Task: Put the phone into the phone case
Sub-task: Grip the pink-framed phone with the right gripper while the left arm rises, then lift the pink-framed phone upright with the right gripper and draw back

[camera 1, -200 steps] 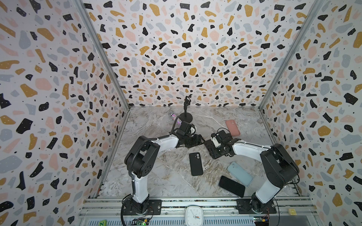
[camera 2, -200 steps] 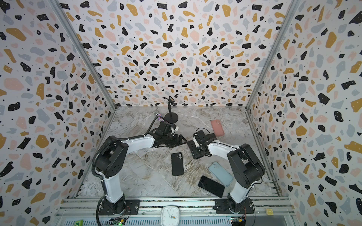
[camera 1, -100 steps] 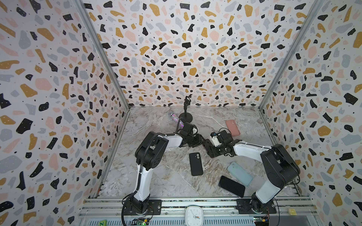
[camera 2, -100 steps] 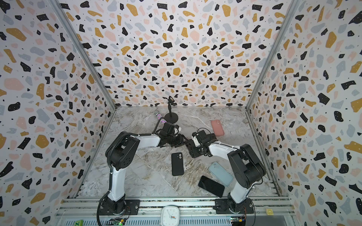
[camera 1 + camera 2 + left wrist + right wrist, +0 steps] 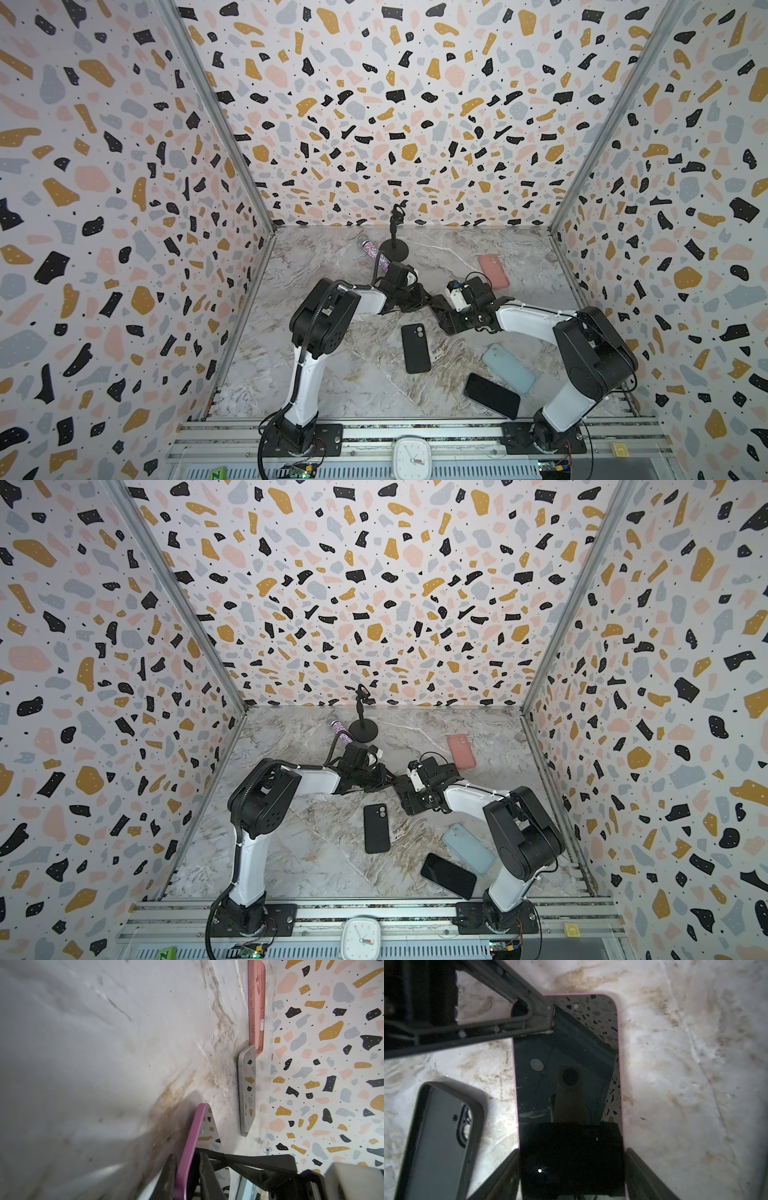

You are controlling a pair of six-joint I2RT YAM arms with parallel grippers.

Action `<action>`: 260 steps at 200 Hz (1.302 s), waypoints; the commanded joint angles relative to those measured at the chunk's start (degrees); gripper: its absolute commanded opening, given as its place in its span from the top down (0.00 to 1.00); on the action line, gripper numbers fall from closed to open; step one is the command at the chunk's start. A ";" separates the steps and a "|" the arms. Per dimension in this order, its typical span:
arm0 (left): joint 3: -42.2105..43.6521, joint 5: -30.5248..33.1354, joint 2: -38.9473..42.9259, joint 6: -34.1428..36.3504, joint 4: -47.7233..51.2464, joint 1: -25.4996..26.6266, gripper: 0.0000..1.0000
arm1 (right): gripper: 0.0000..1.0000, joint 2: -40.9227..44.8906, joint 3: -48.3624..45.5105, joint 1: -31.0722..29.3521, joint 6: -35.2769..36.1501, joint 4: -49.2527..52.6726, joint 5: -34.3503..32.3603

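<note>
The phone has a pink-purple rim and a dark screen, and it is held just above the marble floor. My right gripper is shut across its width at one end. At the far end my left gripper is shut on the rim, with a finger on each face. In both top views the two grippers meet mid-table, hiding most of the phone. The black phone case lies flat just in front of them, untouched.
A light blue phone and a black phone lie at the front right. A pink case lies at the back right. A glitter microphone and a small stand are at the back. A silver-edged phone lies flat near the pink case.
My left gripper has closed from wide open onto the phone's rim, and the left arm's elbow has swung right. The right gripper and the case have stayed put.
</note>
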State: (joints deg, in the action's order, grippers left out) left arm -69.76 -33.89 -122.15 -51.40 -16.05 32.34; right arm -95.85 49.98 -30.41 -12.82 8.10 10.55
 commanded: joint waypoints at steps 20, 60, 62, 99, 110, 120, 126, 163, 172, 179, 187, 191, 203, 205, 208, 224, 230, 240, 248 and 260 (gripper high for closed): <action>2.25 -2.02 1.73 -1.73 -4.81 0.27 0.93 | 0.37 -0.74 -1.36 -0.44 0.16 4.29 2.60; 3.83 -3.20 2.60 -3.69 -8.10 0.27 0.99 | 0.27 0.68 0.32 -0.26 0.35 5.62 2.31; 3.84 -3.20 2.63 -3.75 -8.16 0.29 0.99 | 0.26 0.89 0.37 -0.26 0.34 5.75 2.18; 4.48 -3.40 3.32 -5.08 -9.87 0.27 1.00 | 0.13 5.76 2.14 -0.11 -1.60 7.98 -1.38; 4.92 -3.47 3.59 -5.82 -10.84 0.32 1.00 | 0.11 7.49 2.45 0.02 -2.78 8.58 -2.37; 5.39 -3.61 3.89 -6.61 -12.03 0.27 1.00 | 0.10 9.23 2.21 0.12 -4.07 8.84 -3.19; 5.71 -3.64 4.06 -7.28 -12.81 0.27 1.00 | 0.09 10.17 2.06 0.13 -5.01 8.86 -3.41; 7.42 -3.67 5.49 -10.56 -16.88 0.27 1.00 | 0.09 19.14 -3.00 0.39 -15.31 4.09 -1.14; 7.76 -3.28 5.90 -11.40 -17.26 0.27 1.00 | 0.10 21.98 -5.31 0.75 -19.40 1.13 0.46; 7.93 -3.12 6.11 -12.33 -17.89 0.27 1.00 | 0.12 24.29 -7.74 0.99 -22.88 -1.55 1.88; 8.26 -3.16 6.28 -13.92 -19.33 0.27 1.00 | 0.13 27.03 -10.41 1.39 -27.53 -5.52 3.65; 8.43 -3.24 6.33 -14.91 -20.39 0.27 1.00 | 0.15 28.39 -12.08 1.61 -29.76 -7.37 4.34; 9.16 -3.45 6.80 -18.02 -23.93 0.18 1.00 | 0.17 32.06 -15.85 2.16 -35.80 -12.13 5.90; 9.21 -3.46 6.87 -18.45 -24.42 0.18 1.00 | 0.18 32.64 -16.48 2.30 -36.64 -12.73 5.96; 9.41 -3.46 7.05 -19.20 -25.11 0.18 1.00 | 0.18 33.35 -17.16 2.55 -38.16 -13.42 6.22; 10.47 -2.90 8.00 -22.23 -28.00 0.01 1.00 | 0.20 36.55 -19.81 4.83 -42.91 -15.25 8.00; 10.89 -2.81 8.35 -23.55 -29.54 0.01 1.00 | 0.20 37.41 -20.39 6.21 -44.04 -15.19 8.83; 11.50 -2.51 8.73 -25.59 -31.88 0.01 1.00 | 0.21 38.80 -21.36 8.47 -45.96 -15.57 10.48; 11.95 -2.49 8.98 -27.19 -33.68 0.01 1.00 | 0.21 39.89 -22.53 10.14 -48.17 -16.62 11.99; 12.64 -2.06 9.25 -29.48 -36.48 0.01 1.00 | 0.22 41.44 -25.04 11.93 -52.17 -20.46 14.32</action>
State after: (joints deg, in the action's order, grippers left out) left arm -57.91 -35.90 -115.90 -73.45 -40.10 32.40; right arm -57.76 27.83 -21.71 -53.95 -4.56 19.20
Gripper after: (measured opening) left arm 0.083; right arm 0.785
